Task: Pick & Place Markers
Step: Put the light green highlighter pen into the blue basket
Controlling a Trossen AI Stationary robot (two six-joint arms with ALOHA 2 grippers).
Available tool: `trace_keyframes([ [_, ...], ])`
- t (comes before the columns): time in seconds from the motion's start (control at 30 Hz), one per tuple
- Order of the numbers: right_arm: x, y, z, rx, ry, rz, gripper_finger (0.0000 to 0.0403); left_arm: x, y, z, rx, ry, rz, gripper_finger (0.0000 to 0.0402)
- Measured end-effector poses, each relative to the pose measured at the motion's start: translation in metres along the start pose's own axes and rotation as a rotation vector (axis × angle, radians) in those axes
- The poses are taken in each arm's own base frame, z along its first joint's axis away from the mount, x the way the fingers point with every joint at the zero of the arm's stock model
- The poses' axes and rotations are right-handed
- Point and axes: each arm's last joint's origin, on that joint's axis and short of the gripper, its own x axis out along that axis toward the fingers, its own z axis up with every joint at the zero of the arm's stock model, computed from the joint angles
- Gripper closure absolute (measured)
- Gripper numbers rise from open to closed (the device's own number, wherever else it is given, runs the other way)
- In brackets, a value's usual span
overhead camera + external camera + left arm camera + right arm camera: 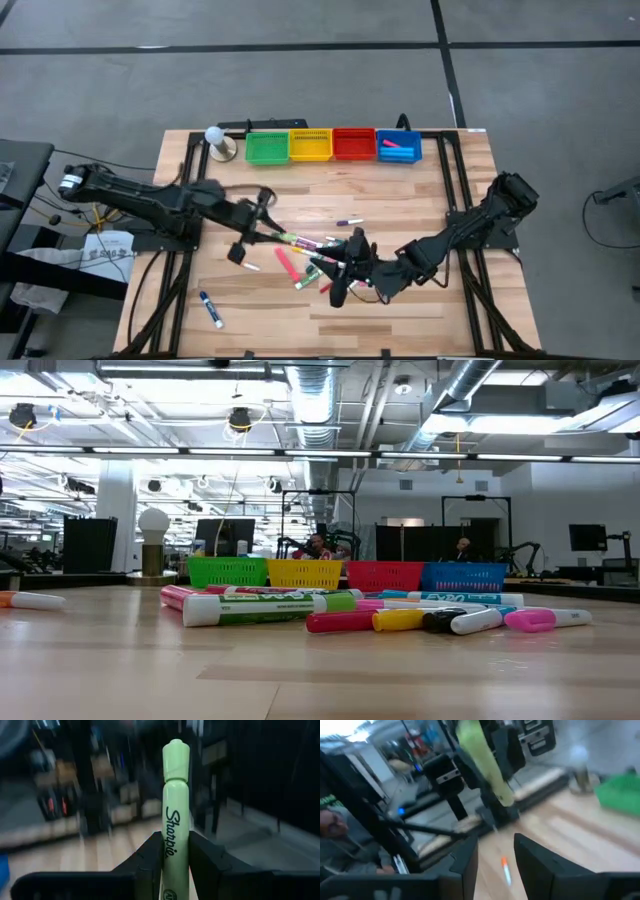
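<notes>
The left gripper [172,857] is pinching a pale green highlighter pen [175,805] with black script lettering on its barrel; the pen stands between the two dark fingers [145,862] with its capped end pointing away from the wrist. In the high view that left gripper [262,203] is over the middle-left of the wooden bench [190,330]. The right wrist view shows the same pale green pen [482,760] held up in the other arm's gripper, clear of the bench top.

The right gripper [495,857] has its fingers spread with nothing between them. In the high view it [350,265] sits high over the near-centre of the bench, right above the cluster of loose markers [315,250].

That cluster lies in the middle of the bench: pink, green, red, yellow and white capped pens lying flat, some touching. One blue-and-white marker [211,308] lies apart, at the near left.

Along the far edge stand four small plastic bins in a row, from left to right: green bin [266,148], yellow bin [310,146], red bin [353,144], blue bin [399,148]. The blue one holds a pink marker [393,143]. A white ball on a small stand [216,138] is just left of the green bin.
</notes>
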Motion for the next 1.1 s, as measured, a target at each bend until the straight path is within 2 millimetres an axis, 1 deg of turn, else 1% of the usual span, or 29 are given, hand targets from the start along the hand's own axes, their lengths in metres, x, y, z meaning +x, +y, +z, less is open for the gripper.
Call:
trace_keyframes([
  [0.1, 0.007, -0.003, 0.011, -0.017, -0.065, 0.004, 0.0289, -0.006, 0.001, 0.016, -0.023, -0.141, 0.014, 0.0323],
  [0.2, 0.016, -0.009, 0.021, -0.019, -0.110, 0.010, 0.0289, -0.003, 0.002, 0.020, -0.067, -0.201, 0.013, 0.0322],
  [0.27, 0.021, -0.013, 0.027, -0.028, -0.124, 0.040, 0.0289, 0.002, 0.002, 0.017, -0.096, -0.198, 0.006, 0.0324],
  [0.4, 0.031, -0.019, 0.038, -0.024, -0.139, 0.120, 0.0289, 0.015, 0.003, 0.004, -0.147, -0.135, 0.000, 0.0324],
  [0.6, 0.037, -0.025, 0.042, -0.022, -0.137, 0.150, 0.0284, 0.028, 0.004, -0.008, -0.187, -0.098, -0.001, 0.0323],
  [0.67, 0.038, -0.026, 0.042, -0.022, -0.138, 0.146, 0.0274, 0.030, 0.004, -0.008, -0.190, -0.104, 0.001, 0.0323],
  [0.87, 0.041, -0.031, 0.045, -0.020, -0.143, 0.132, 0.0224, 0.031, 0.004, -0.010, -0.193, -0.102, 0.000, 0.0320],
  [0.93, 0.042, -0.032, 0.045, -0.019, -0.144, 0.128, 0.0218, 0.031, 0.004, -0.010, -0.194, -0.102, 0.003, 0.0320],
  [1.0, 0.043, -0.033, 0.046, -0.020, -0.141, 0.134, 0.0228, 0.031, 0.005, -0.010, -0.193, -0.103, 0.004, 0.0319],
  [1.03, 0.043, -0.033, 0.046, -0.020, -0.141, 0.136, 0.0240, 0.031, 0.005, -0.010, -0.194, -0.102, 0.004, 0.0318],
  [1.1, 0.043, -0.033, 0.046, -0.020, -0.138, 0.147, 0.0280, 0.031, 0.005, -0.010, -0.194, -0.101, 0.006, 0.0314],
])
